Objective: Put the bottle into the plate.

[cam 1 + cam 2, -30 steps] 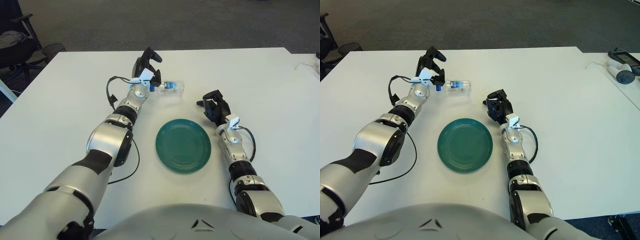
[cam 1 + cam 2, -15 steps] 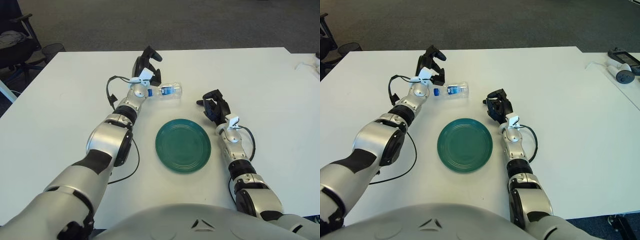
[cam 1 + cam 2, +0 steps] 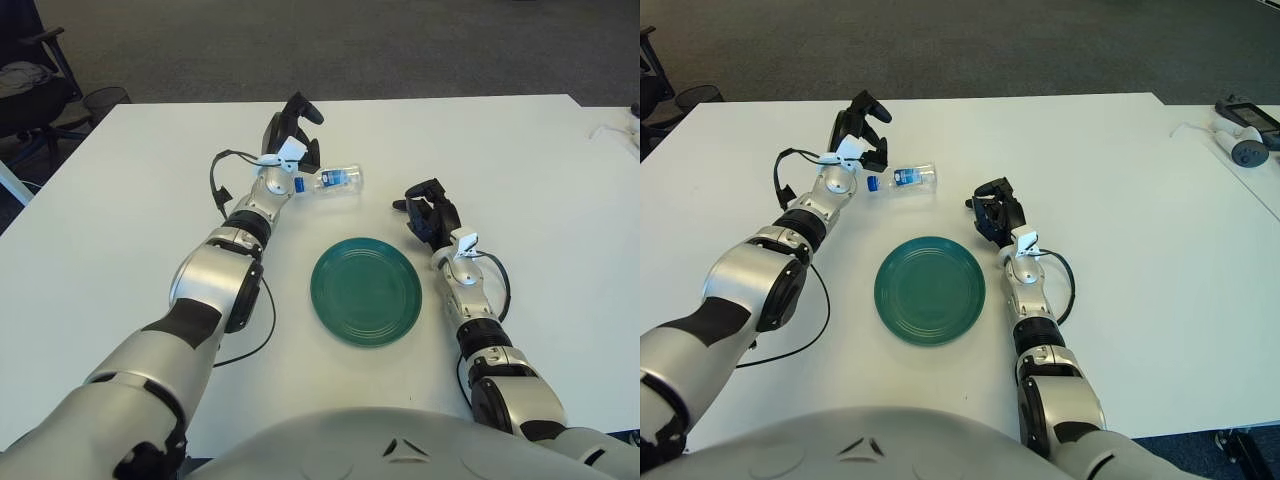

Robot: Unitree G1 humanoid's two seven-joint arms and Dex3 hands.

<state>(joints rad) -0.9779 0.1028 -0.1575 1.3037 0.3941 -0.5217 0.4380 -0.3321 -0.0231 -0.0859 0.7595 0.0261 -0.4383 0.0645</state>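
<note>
A small clear bottle [image 3: 333,179] with a blue cap and blue label lies on its side on the white table, cap end pointing left. My left hand [image 3: 294,130] is just left of and behind it, fingers nearly closed and holding nothing; the cap is close beside the wrist. The green plate [image 3: 366,291] sits empty nearer to me, below and slightly right of the bottle. My right hand [image 3: 426,208] shows to the right of the plate, fingers loosely relaxed with nothing in them.
A black cable [image 3: 217,185] loops beside my left forearm. A white device with a cord [image 3: 1238,135] lies at the table's far right. A chair [image 3: 25,85] and a bin stand off the table's left corner.
The bottle has slid slightly left and turned, its cap end now lower and nearer my left wrist. Both hands have hardly moved.
</note>
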